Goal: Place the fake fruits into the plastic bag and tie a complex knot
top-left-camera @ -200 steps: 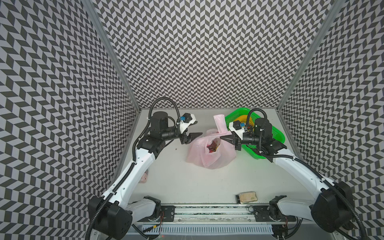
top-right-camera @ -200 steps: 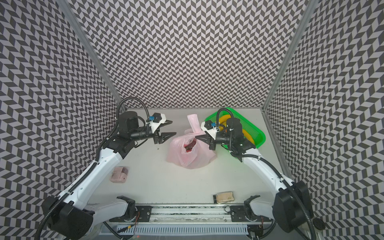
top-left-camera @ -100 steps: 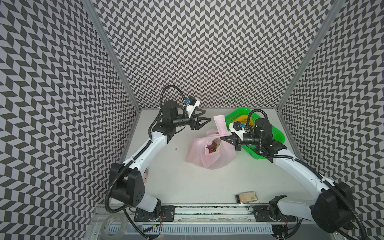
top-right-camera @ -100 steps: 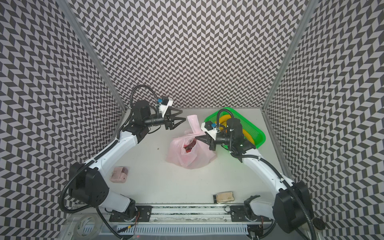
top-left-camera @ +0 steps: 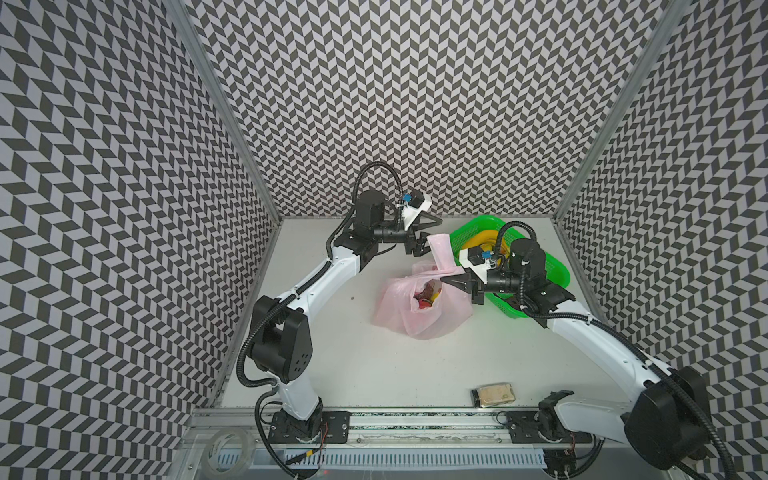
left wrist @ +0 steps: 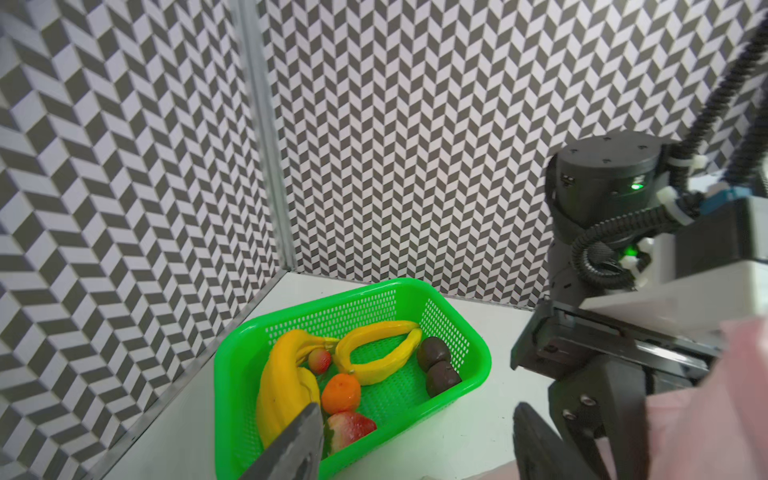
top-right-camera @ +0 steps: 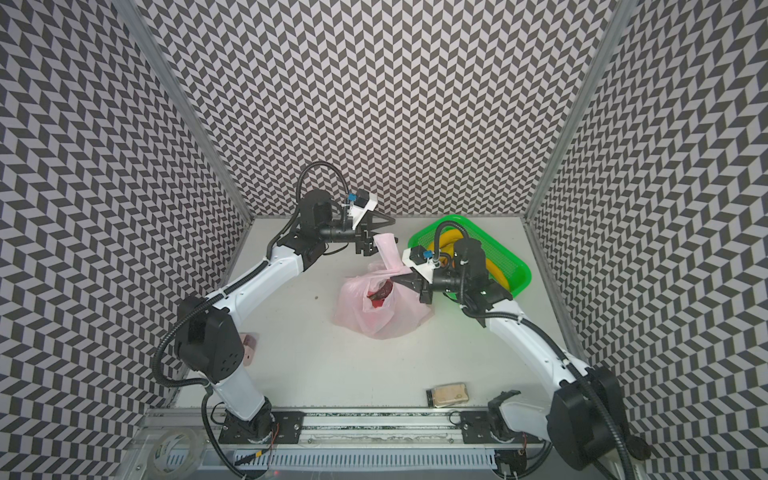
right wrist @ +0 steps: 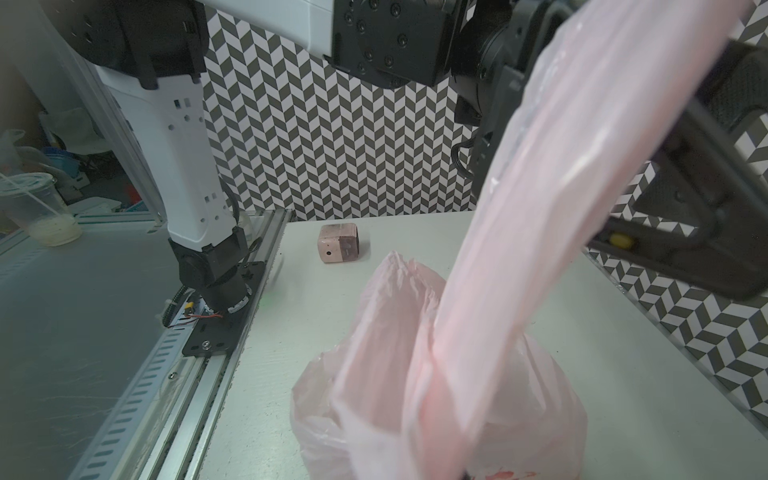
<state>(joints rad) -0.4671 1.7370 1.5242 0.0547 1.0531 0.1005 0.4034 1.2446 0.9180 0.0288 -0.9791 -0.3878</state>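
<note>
- Plainly the tying step is the one in hand; the bag (top-left-camera: 419, 320) sits slumped near the middle of the table (top-left-camera: 374, 374), its mouth gaping upward, with a few fruits (top-left-camera: 426, 293) showing red and yellow inside; nothing is tied yet.
- One handle (top-left-camera: 439, 253) of the bag stands up in a long pink strip; the right gripper (top-left-camera: 449, 281) is clenched on it low down, just above the mouth, and so props the opening.
- Just beside the top of that strip hangs the left gripper (left wrist: 415, 415); its jaws stand wide and released, with nothing between them in the left wrist view; it points toward the basket (left wrist: 237, 399) at the far right of the table.
- Inside the basket lie bananas (left wrist: 282, 382), an orange (left wrist: 340, 392), strawberries (left wrist: 349, 428) and two dark brown fruits (left wrist: 440, 376); so by my reckoning a good part of the fruit is left out of the bag.
- Next, I judge, the left gripper must close on the raised handle beside it, to tie the bag; tying goes on with fruits still in the basket.
</note>
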